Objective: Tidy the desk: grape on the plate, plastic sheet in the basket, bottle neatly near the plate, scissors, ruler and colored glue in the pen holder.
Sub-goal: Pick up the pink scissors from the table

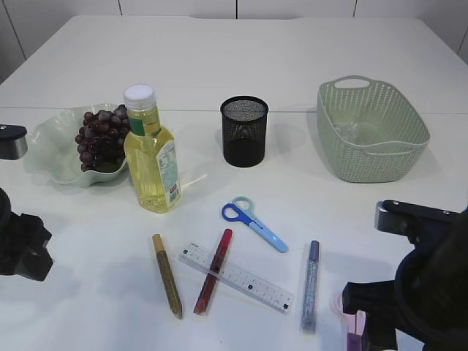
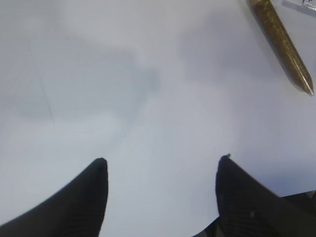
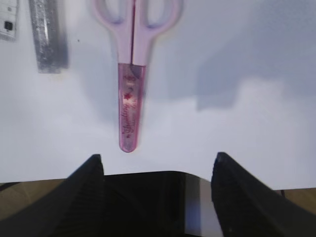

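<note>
Dark grapes point(image 1: 99, 140) lie on the pale green plate point(image 1: 45, 150) at the left, and the oil bottle point(image 1: 152, 157) stands upright beside it. On the table in front lie blue scissors point(image 1: 252, 219), a clear ruler point(image 1: 235, 276), and gold point(image 1: 167, 275), red point(image 1: 213, 271) and silver point(image 1: 311, 285) glue sticks. Something clear and shiny, maybe the plastic sheet point(image 1: 354, 131), lies in the green basket point(image 1: 380, 150). The black mesh pen holder point(image 1: 244, 131) looks empty. My left gripper point(image 2: 163, 160) is open over bare table, the gold glue point(image 2: 281, 44) up to its right. My right gripper point(image 3: 158, 163) is open just short of pink scissors point(image 3: 131, 98).
The pink scissors point(image 1: 355, 325) lie by the table's front edge under my right arm point(image 1: 428, 289). My left arm point(image 1: 22, 245) sits low at the front left. The silver glue point(image 3: 47, 39) and the ruler end point(image 3: 9, 19) lie left of the pink scissors.
</note>
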Available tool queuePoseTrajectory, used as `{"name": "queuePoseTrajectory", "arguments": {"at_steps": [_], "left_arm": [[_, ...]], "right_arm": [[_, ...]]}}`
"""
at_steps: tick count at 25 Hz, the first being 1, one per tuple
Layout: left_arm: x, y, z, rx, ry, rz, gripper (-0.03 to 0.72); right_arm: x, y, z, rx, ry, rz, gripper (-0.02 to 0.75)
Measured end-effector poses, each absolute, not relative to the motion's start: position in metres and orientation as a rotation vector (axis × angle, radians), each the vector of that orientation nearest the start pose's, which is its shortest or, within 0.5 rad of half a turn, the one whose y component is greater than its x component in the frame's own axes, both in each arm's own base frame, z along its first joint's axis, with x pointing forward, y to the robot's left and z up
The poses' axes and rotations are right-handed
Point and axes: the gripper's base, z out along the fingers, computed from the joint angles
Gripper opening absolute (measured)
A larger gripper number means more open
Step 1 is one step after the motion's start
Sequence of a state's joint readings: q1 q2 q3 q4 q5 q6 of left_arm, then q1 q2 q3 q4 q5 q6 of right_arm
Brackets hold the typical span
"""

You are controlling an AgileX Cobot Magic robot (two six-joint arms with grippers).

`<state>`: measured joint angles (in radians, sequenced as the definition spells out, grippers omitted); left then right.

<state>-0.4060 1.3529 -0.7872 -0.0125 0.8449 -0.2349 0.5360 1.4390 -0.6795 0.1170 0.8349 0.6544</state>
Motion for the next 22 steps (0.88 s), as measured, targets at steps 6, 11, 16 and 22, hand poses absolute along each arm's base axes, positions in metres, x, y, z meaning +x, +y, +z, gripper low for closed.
{"name": "queuePoseTrajectory", "arguments": {"at_steps": [6,11,16,22], "left_arm": [[0.214,-0.093,0.223,0.237,2.883,-0.135,0.498],[0.214,-0.093,0.223,0.232,2.884,-0.141,0.498],[0.213,-0.093,0.223,0.232,2.884,-0.142,0.498],[0.213,-0.093,0.223,0.232,2.884,-0.142,0.498]], "right_arm": [[0.184,0.119,0.186,0.526,3.021,0.260,0.526],[0.188,0.113,0.185,0.675,2.941,0.180,0.524],[0.203,0.120,0.186,0.684,2.959,0.118,0.524],[0.223,0.130,0.179,0.575,3.016,0.036,0.523]]}}
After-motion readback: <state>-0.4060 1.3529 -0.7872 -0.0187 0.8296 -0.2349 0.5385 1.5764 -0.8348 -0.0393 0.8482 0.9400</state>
